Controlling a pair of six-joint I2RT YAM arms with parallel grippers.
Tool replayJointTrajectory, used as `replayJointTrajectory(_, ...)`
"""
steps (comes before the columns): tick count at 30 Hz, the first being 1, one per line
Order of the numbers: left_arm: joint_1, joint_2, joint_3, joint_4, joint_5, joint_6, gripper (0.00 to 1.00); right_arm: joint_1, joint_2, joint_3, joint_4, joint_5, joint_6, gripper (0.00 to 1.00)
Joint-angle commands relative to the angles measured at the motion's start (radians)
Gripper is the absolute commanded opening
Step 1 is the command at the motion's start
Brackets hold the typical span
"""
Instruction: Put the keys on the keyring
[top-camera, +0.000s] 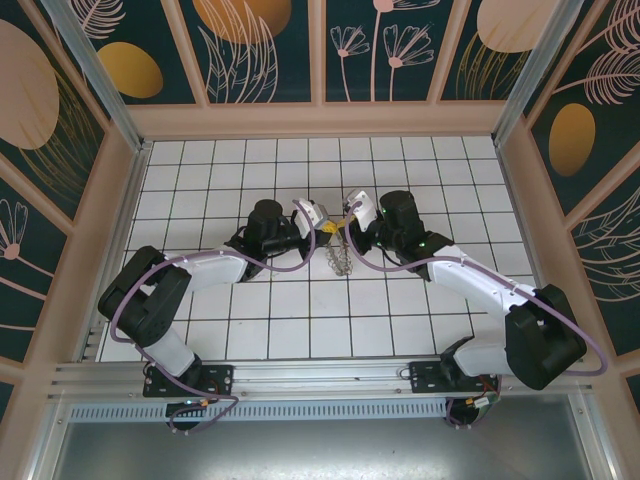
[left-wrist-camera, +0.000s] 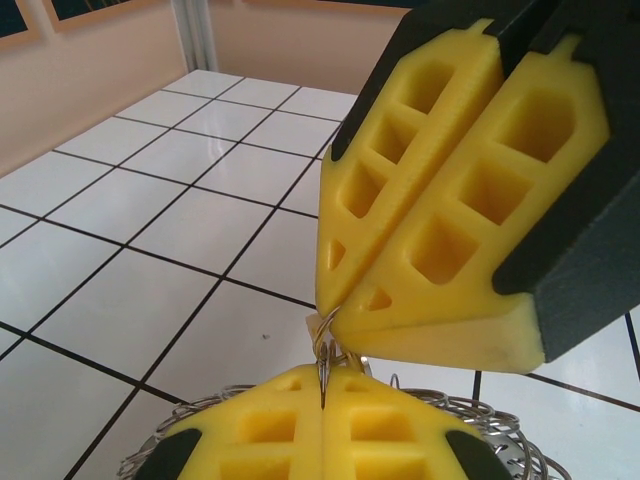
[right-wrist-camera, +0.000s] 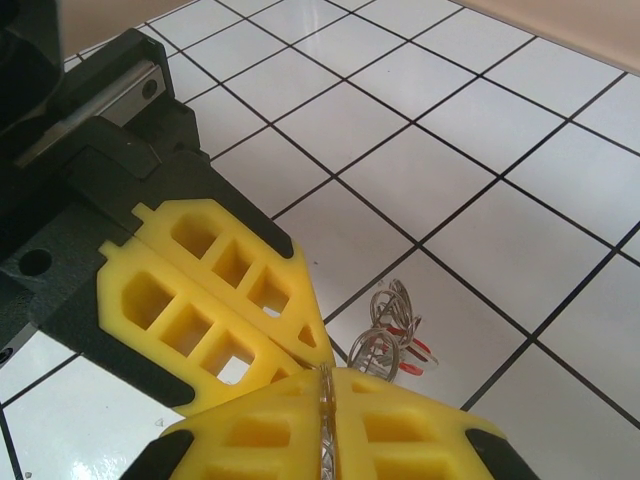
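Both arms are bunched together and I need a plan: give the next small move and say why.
Probably close the right pincer on the keyring, then open the left pincer, leaving it to the right pincer. Both meet at it tip to tip, while the keys, red-tagged, sit apart beyond the fingertips, so a free pincer seems needed to fetch them.

Note the keyring (left-wrist-camera: 322, 375): a thin metal rim, upright and edge-on to you, fringed with small wire loops. The keys (right-wrist-camera: 408, 342), silver with red heads, sit among such loops over a white tile (right-wrist-camera: 490, 300).
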Motion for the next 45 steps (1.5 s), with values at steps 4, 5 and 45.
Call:
replayJointTrajectory(4,-0.003,-0.007,0.005,0.038,0.022,0.009,0.0,-0.005,0.009,0.038,-0.011,-0.005,-0.017,0.11)
replayJointTrajectory(5,-0.003,-0.006,0.007,0.04,0.024,0.01,0.0,-0.006,0.011,0.042,-0.012,-0.007,-0.016,0.11)
replayJointTrajectory(45,-0.003,-0.005,0.008,0.043,0.011,0.003,0.0,-0.006,0.035,0.06,-0.018,0.038,-0.016,0.0)
